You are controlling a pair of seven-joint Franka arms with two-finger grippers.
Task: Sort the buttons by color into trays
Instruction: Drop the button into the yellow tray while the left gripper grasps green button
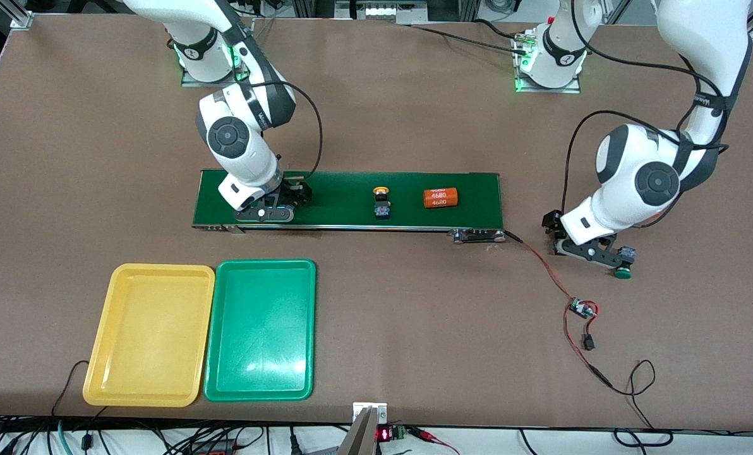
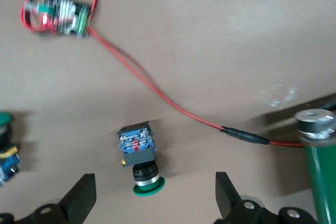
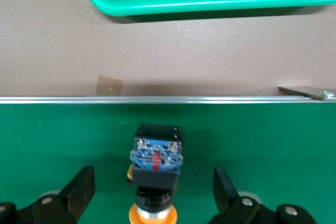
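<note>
Right gripper (image 3: 153,176) low over the dark-green conveyor belt (image 1: 351,189), at the right arm's end of it. Fingers (image 3: 81,187) spread wide, straddling a yellow-capped button (image 3: 156,163) lying on its side on the belt, not yet touching it.

Left gripper (image 2: 156,178) low over bare table just off the belt's other end. Fingers (image 2: 81,195) likewise spread around a green-capped button (image 2: 139,156). A second green one (image 2: 5,140) lies close beside it.

Another yellow button (image 1: 381,202) at mid-belt, beside an orange cylinder (image 1: 440,198) (not part of the sort).

Yellow tray (image 1: 162,268) and green tray (image 1: 266,263) side by side, nearer the camera than the belt, both empty.

Best approach, probably: centre on the black body rather than the round cap, descend straight, close squarely on the flat sides, lift clear of the belt edge before carrying to the matching tray.
</note>
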